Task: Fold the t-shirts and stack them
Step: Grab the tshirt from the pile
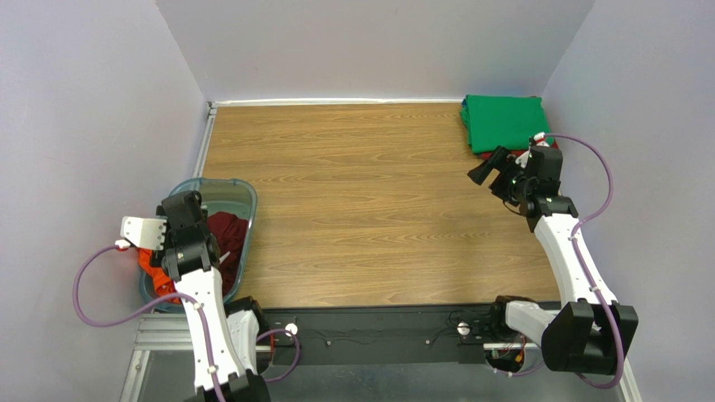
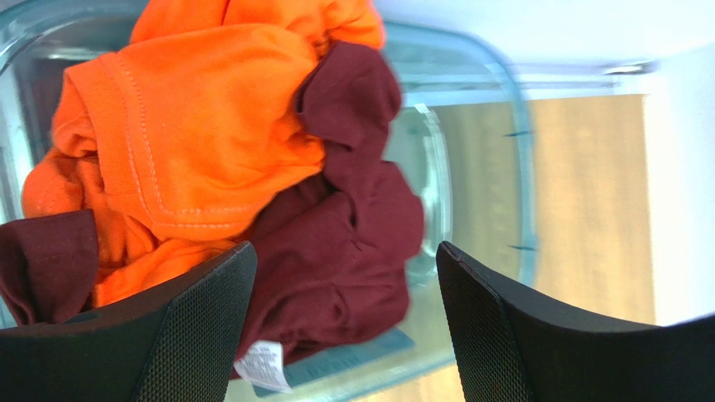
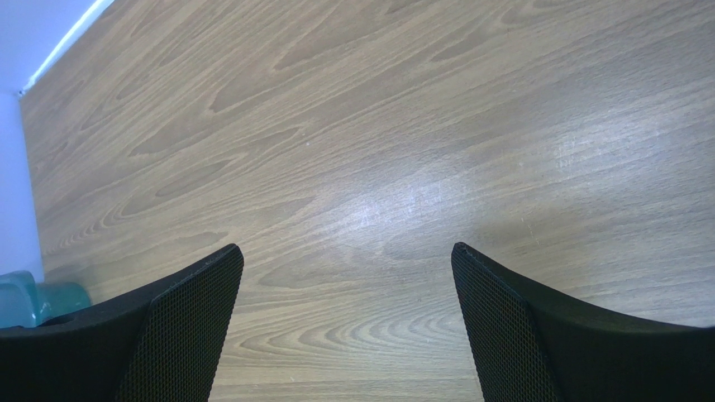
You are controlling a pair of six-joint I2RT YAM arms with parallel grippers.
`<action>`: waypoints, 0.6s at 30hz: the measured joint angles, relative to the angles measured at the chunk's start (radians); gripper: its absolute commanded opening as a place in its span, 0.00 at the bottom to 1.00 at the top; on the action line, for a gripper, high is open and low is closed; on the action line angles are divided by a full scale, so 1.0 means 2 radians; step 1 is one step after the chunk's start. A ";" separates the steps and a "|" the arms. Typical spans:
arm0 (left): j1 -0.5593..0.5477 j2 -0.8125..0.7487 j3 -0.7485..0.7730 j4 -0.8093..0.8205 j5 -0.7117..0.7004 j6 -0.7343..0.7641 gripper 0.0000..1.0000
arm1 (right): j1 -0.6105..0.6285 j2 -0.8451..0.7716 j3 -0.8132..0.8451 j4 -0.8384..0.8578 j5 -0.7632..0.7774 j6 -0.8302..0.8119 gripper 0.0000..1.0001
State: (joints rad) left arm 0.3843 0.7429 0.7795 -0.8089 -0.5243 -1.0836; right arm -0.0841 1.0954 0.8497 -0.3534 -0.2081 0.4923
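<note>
The maroon shirt [image 2: 361, 201] lies crumpled in the bin [image 2: 522, 167] at the bench's [image 1: 361, 209] left edge, directly below the left pincer [image 2: 344, 260], whose jaws are apart. The right pincer [image 3: 346, 251], also apart, hangs well away by the folded green shirt [image 1: 503, 121], so the left arm is nearer.

At least four t-shirts in my view
Maroon shirt [image 2: 344, 243] and orange shirt [image 2: 193, 126] crumpled together in the bin [image 1: 220, 182]; green shirt [image 1: 503, 121] folded on top of a red one at the tabletop's [image 1: 361, 193] far-right corner
</note>
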 measured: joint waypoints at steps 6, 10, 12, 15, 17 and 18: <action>0.000 -0.026 -0.006 0.001 0.022 -0.003 0.86 | 0.000 0.010 0.000 0.000 -0.005 0.002 1.00; 0.000 0.014 -0.023 0.003 0.042 -0.009 0.85 | 0.000 0.010 0.000 0.000 -0.005 0.002 1.00; 0.000 0.034 -0.027 0.000 0.044 -0.018 0.85 | 0.000 0.010 0.000 0.000 -0.005 0.002 1.00; 0.000 0.039 -0.037 0.003 0.044 -0.031 0.74 | 0.000 0.010 0.000 0.000 -0.005 0.002 1.00; 0.000 0.039 -0.048 0.009 0.041 -0.040 0.64 | 0.000 0.010 0.000 0.000 -0.005 0.002 1.00; 0.000 0.040 -0.051 0.010 0.041 -0.042 0.56 | 0.000 0.010 0.000 0.000 -0.005 0.002 1.00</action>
State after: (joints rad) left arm 0.3843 0.8230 0.6769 -0.7891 -0.4431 -1.1675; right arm -0.0841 1.1156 0.8497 -0.3534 -0.2180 0.4973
